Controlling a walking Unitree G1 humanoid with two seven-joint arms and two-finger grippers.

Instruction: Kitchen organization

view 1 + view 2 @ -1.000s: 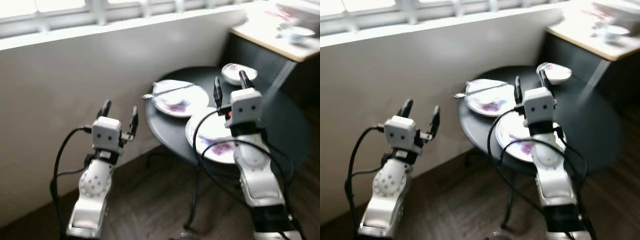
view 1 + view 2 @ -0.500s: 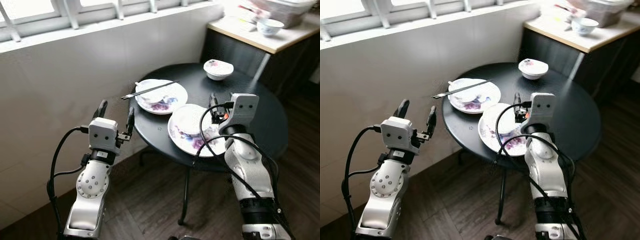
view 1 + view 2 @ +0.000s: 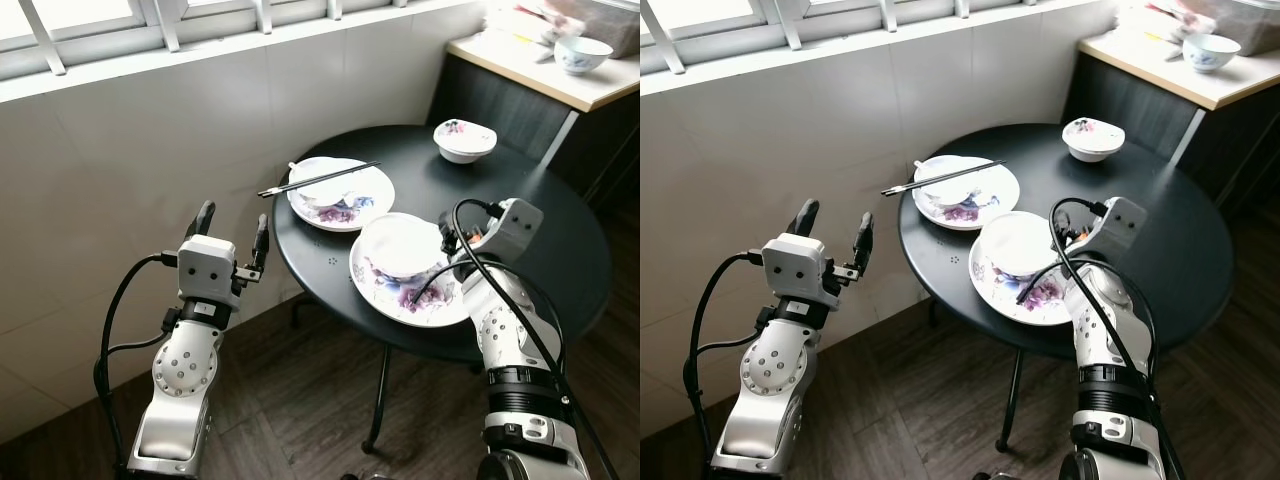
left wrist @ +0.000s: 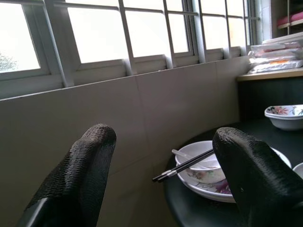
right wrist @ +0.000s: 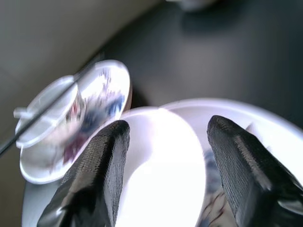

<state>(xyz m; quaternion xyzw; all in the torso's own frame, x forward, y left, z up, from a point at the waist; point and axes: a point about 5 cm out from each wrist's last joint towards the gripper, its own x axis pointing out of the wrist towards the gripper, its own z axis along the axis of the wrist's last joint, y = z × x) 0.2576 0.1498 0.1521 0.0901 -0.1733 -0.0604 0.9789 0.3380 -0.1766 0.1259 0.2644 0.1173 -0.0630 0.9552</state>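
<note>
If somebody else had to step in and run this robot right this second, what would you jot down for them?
Right gripper: open, just right of the near bowl, which sits on the near plate; nothing held.
Left gripper: open, empty, raised beside the round black table, off its edge.
Behind: a second plate carrying a bowl with chopsticks laid across it. A small bowl at the far edge, another on the counter.
Done: nothing lifted so far.
Left: all the dishes remain to be cleared.

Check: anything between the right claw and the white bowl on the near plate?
Nothing visible. The right claw is open, fingers just right of the white bowl on the near plate. The chopsticks lie apart, across the far plate's bowl.
</note>
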